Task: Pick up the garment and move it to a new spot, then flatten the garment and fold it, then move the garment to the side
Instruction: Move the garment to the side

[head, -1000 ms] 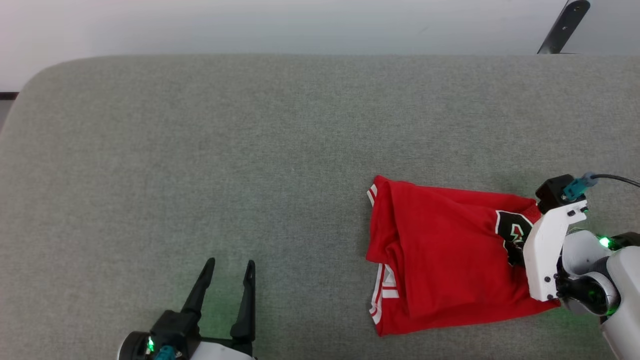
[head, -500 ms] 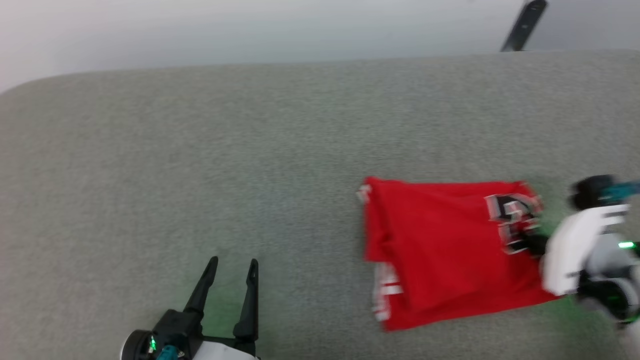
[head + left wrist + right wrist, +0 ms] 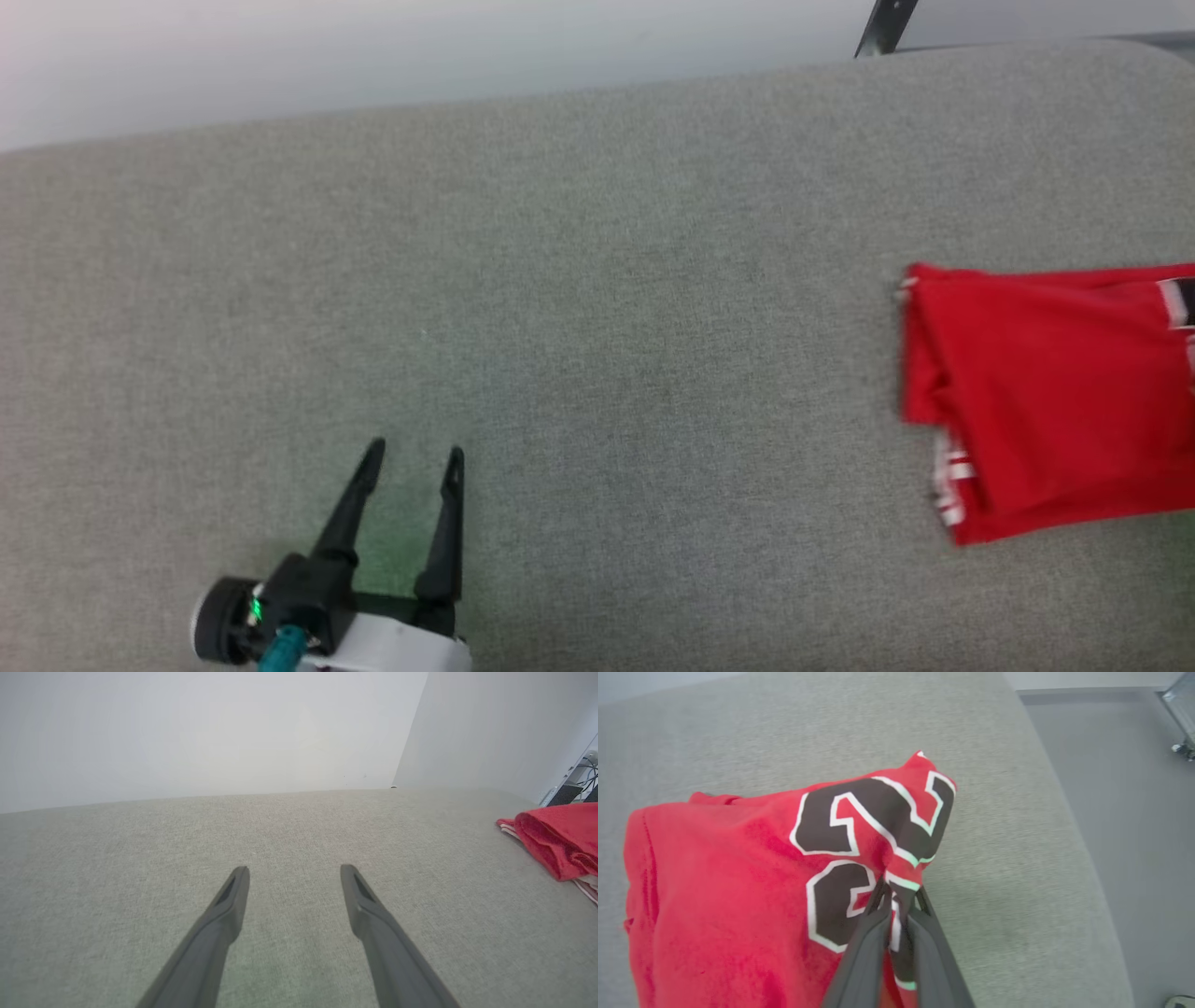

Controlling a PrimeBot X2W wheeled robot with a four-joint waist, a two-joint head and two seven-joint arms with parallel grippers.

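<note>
Item 1: garment (image 3: 1046,401). Red, folded, lying on the grey fabric desk (image 3: 597,280) at its right end. White striped trim peeks from the lower layer on the side facing the desk's middle. A black, white-edged print (image 3: 840,821) sits toward the desk's right edge.

Item 2: my right claw (image 3: 899,896). Fingers drawn together, clamped on a bunched fold of the garment at the print, with the cloth puckered toward the pinch. The wrist angles down onto the desk's right end.

Item 3: my left claw (image 3: 414,451). Fingers spread wide, holding nothing. It sits low over the desk's near left part, pointing toward the far edge, well apart from the garment.
</note>
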